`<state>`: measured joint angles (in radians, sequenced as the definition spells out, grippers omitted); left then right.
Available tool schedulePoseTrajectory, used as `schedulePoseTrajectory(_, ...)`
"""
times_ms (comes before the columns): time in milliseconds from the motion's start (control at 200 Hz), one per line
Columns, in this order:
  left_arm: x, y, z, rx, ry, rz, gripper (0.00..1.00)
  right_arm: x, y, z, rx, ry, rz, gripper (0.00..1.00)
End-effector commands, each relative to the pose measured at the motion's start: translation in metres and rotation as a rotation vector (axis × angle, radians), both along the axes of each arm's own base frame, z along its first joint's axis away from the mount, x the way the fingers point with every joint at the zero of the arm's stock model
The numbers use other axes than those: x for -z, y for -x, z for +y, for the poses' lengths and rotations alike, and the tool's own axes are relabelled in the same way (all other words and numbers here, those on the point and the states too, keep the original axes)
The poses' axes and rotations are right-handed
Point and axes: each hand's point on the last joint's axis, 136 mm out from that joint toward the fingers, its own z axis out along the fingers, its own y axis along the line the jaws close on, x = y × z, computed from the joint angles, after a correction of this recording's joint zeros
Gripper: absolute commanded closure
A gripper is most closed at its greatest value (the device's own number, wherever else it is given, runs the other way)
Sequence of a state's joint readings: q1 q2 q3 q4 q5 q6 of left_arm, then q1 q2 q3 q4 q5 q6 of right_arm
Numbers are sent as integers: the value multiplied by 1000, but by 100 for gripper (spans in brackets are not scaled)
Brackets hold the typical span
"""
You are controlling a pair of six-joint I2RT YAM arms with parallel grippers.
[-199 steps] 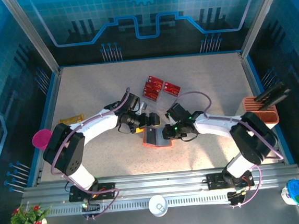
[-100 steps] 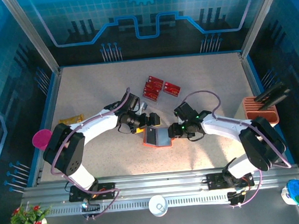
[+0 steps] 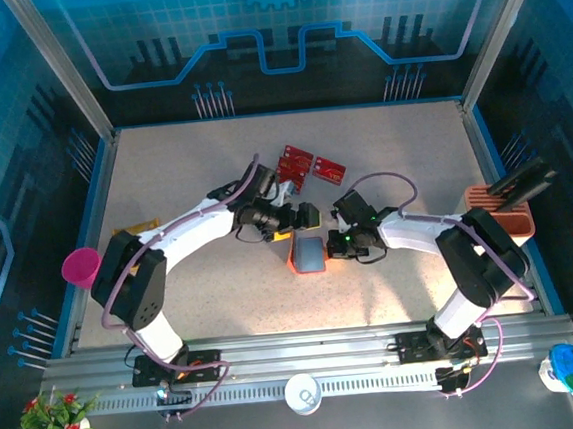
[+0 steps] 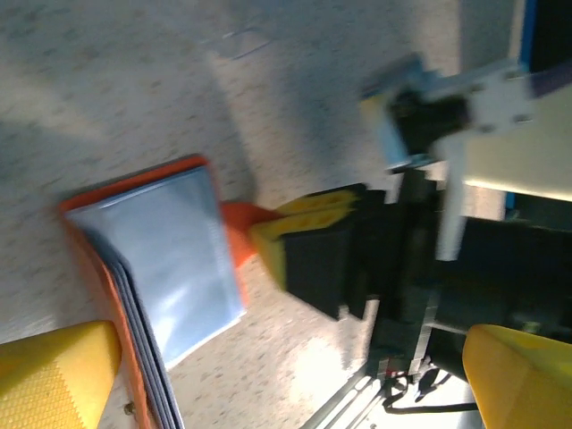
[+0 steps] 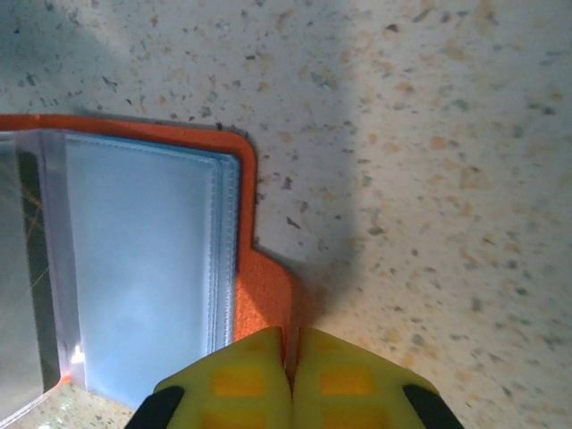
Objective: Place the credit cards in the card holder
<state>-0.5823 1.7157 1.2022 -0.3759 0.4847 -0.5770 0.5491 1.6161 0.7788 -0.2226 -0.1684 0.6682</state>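
Left of the right gripper (image 5: pixel 291 362), the card holder (image 5: pixel 134 126) runs off the picture's edge, and its orange tab (image 5: pixel 268 295) vanishes between the pinched pads (image 5: pixel 239 380). A dark strip (image 5: pixel 25 241) behind the clear pocket (image 5: pixel 134 268) is too clipped to identify. The left wrist view is smeared, and the 2 left fingers (image 4: pixel 54 366) are cut by its bottom edge. Beyond the left gripper (image 3: pixel 300 222), print on the red credit cards (image 3: pixel 293 164) is too small to read.

The speckled beige table (image 3: pixel 183 173) carries the orange card holder (image 3: pixel 307 256), partly folded with its left cover raised, its tab pinched between the tips of the right pincer (image 3: pixel 331 247), just below the spread left pincer (image 3: pixel 302 217). Red credit cards (image 3: pixel 296 163) lie beyond both pincers. A peach slotted stand (image 3: pixel 497 214) stands well to the right pincer's right. A flat yellow packet (image 3: pixel 135 229) lies well to the left pincer's left.
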Motion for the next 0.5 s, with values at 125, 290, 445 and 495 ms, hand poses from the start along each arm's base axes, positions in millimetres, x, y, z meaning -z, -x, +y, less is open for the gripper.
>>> schedulePoseTrajectory(125, 17, 1, -32, 71, 2, 69, 1, -21, -12, -11, 54, -65, -37, 64)
schedulePoseTrajectory(290, 41, 4, -32, 71, -35, 117, 1, -41, 4, -45, 156, -45, -25, 64)
schedulePoseTrajectory(445, 69, 11, -24, 64, -93, 169, 1, -48, 20, -57, 213, -60, -18, 65)
schedulePoseTrajectory(495, 80, 13, -19, 63, -116, 185, 1, -49, 23, -58, 223, -71, -20, 66)
